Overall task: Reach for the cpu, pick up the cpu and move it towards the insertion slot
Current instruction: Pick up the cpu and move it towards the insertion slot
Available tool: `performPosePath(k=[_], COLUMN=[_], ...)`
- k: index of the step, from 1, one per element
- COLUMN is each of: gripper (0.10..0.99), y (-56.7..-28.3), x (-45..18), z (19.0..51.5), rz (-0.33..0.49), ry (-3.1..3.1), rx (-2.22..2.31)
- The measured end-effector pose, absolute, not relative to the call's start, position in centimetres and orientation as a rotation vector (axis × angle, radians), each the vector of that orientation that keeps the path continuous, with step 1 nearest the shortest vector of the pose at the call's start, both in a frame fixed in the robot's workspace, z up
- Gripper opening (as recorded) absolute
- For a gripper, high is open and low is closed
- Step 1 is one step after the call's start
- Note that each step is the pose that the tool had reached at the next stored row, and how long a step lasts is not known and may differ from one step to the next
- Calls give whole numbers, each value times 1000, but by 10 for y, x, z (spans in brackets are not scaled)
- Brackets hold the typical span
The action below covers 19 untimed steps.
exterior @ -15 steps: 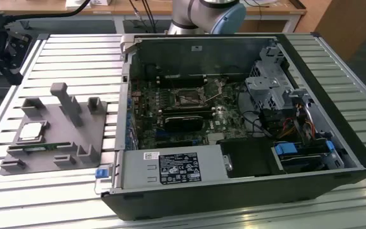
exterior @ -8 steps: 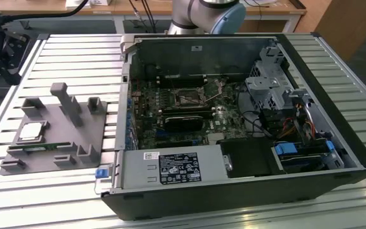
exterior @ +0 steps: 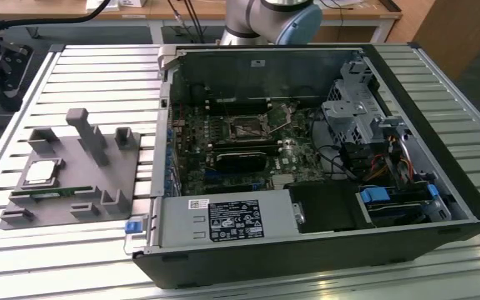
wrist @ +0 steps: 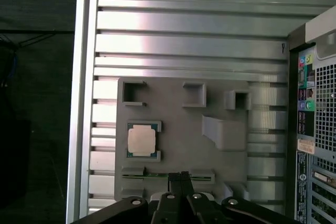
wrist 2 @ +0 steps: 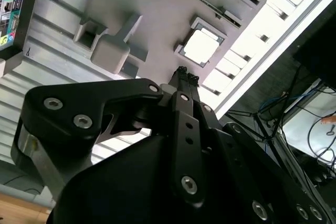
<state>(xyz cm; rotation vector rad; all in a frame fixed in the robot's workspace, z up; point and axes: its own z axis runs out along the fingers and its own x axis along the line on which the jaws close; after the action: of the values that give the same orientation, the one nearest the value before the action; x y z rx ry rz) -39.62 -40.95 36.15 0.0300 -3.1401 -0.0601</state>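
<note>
One cpu [exterior: 40, 172] lies flat in one grey holder [exterior: 77, 178] on the desk [exterior: 98, 69], at the exterior view's left, beside one green memory stick [exterior: 53, 194]. One insertion slot [exterior: 247, 129] sits inside the open computer [exterior: 307, 262]. The jaws hang closed and empty over the holder, near the cpu.

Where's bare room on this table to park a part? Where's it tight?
Free: table slats above the grey fixture in the exterior view, bordered by the computer case; also the slats on the exterior view's right of the case. Crowded: the fixture, carrying the cpu, memory stick and posts, and the case interior around the insertion slot.
</note>
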Motion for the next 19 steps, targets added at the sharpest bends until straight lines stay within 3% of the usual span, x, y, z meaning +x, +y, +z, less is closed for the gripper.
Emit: performPosePath(k=[19], gripper=[106], y=[-409], x=[-429], z=[355], rz=[-60], ry=[-3140], rx=[30])
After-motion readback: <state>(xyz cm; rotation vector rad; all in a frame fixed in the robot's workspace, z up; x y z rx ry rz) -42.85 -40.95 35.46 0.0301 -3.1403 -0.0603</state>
